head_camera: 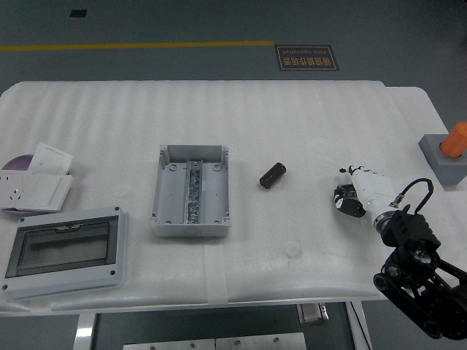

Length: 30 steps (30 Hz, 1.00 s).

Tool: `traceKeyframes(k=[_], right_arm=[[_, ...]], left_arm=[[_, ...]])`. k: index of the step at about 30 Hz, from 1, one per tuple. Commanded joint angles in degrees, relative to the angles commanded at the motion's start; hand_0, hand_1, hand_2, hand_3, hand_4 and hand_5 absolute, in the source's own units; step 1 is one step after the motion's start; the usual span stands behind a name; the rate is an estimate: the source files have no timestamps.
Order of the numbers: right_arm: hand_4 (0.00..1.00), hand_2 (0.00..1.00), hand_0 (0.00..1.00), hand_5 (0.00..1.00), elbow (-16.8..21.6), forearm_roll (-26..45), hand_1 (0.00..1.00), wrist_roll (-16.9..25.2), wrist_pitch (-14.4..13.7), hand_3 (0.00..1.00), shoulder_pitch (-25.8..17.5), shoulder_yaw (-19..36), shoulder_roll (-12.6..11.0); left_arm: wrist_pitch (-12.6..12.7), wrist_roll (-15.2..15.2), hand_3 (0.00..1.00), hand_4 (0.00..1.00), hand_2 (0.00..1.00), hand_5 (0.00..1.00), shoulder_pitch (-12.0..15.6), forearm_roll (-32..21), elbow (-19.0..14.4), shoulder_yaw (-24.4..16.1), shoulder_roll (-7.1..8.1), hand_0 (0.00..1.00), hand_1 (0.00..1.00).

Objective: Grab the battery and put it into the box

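A small black cylindrical battery [272, 175] lies on the white table, to the right of an open grey box [190, 190] with a metal rail down its middle. My right hand [352, 194] is white with dark fingers, over the table's right side, about a hand's width right of the battery and apart from it. Its fingers are relaxed and hold nothing. My left arm is out of view.
A grey lid with a clear window [64, 250] lies at the front left. A white socket and papers [35, 186] lie at the left edge. A grey block with an orange button [449, 151] stands at the right edge.
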Motion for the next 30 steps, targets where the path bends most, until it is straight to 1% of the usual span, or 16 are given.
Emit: traceKeyframes(k=[9,10,15,16,21,22,27,28,30], right_arm=[[0.477,0.902,0.514,0.304,-0.3,0.2,0.796,1.6,-2.2,0.819,0.2,-0.7,-0.1],[0.374,0.864,0.48,0.233,-0.3,0.1,0.767,1.7,-2.4,0.775,0.2,-0.8,-0.1],[0.374,0.864,0.48,0.233,-0.3,-0.2,0.767,2.2,-2.7,0.775,0.1,-1.0,-0.3],[0.177,0.808,0.432,0.105,-0.3,-0.2,0.723,2.3,-2.6,0.735,0.1,-1.1,-0.3],[0.177,0.808,0.432,0.105,-0.3,-0.2,0.723,2.4,-2.0,0.735,0.2,-1.3,-0.4],[0.131,0.716,0.408,0.049,-0.4,-0.2,0.678,2.4,-2.0,0.695,0.2,-1.3,-0.4],[0.131,0.716,0.408,0.049,-0.6,0.1,0.678,2.5,-1.9,0.695,0.2,-1.6,-0.4],[0.093,0.699,0.392,0.002,-0.6,0.2,0.657,2.6,-1.8,0.682,0.2,-1.6,-0.4],[0.093,0.699,0.392,0.002,-0.7,0.4,0.657,2.8,-1.8,0.682,0.2,-1.7,-0.4]], left_arm=[[-0.1,-0.4,0.617,0.661,0.6,0.524,-0.1,-0.6,0.0,0.6,0.01,0.66,0.682],[-0.1,-0.5,0.618,0.664,0.599,0.535,-0.1,-0.7,0.0,0.6,0.02,0.659,0.682],[-0.2,-0.6,0.618,0.664,0.599,0.535,-0.2,-0.8,0.0,0.8,0.02,0.659,0.682],[-0.2,-0.7,0.615,0.665,0.601,0.544,-0.2,-0.9,0.0,0.8,0.03,0.658,0.681],[-0.2,-1.0,0.615,0.665,0.601,0.544,-0.2,-1.5,0.0,1.5,0.05,0.658,0.681],[-0.2,-1.1,0.612,0.666,0.602,0.55,-0.2,-1.6,0.0,1.6,0.05,0.658,0.682],[-0.3,-1.3,0.612,0.666,0.602,0.55,-0.2,-1.6,0.1,1.5,0.04,0.658,0.682],[-0.4,-1.3,0.613,0.667,0.603,0.559,-0.2,-1.6,0.1,1.5,0.04,0.658,0.682],[-0.4,-1.4,0.613,0.667,0.603,0.559,-0.2,-1.5,0.1,1.4,0.05,0.658,0.682]])
